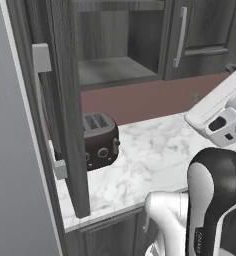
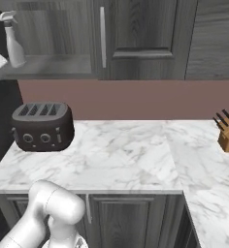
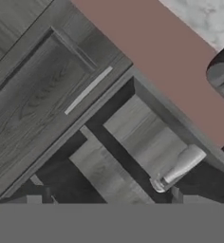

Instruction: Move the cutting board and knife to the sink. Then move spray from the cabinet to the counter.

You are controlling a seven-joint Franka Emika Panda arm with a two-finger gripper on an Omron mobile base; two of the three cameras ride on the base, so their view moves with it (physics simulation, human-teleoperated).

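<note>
Spray bottle (image 2: 12, 38), slim and pale grey-white with a trigger nozzle head, stands upright on the smooth grey shelf (image 2: 48, 65) of the open wall cabinet (image 2: 140, 38), toward the shelf's left end in the right base view. In the hand view the bottle (image 3: 180, 167) shows rolled sideways, a rounded tapering body against the flat grey shelf board, with dark cabinet interior around it. The cabinet is dark grey with a streaked wood grain; its closed door carries a long, thin silver bar handle (image 2: 103, 36), and its open door (image 1: 65, 105) stands edge-on at the left of the left base view, with a pale square handle mount (image 1: 41, 56) on it.

Below the cabinet runs a matte reddish-brown back wall (image 2: 136, 99), and under that the white marble counter (image 2: 121, 155) with soft grey veining, L-shaped and turning toward the viewer at its right end. A dark, glossy four-slot toaster (image 2: 42, 126) with rounded corners and small round knobs sits near the counter's left edge, against the back wall. A tan wooden knife block (image 2: 228, 133) with dark handles sticking up stands at the counter's far right edge.

The gripper's fingertips are lost against the grey band at the bottom of the hand view; its jaws stand spread wide, holding nothing, facing the shelf and the bottle.
</note>
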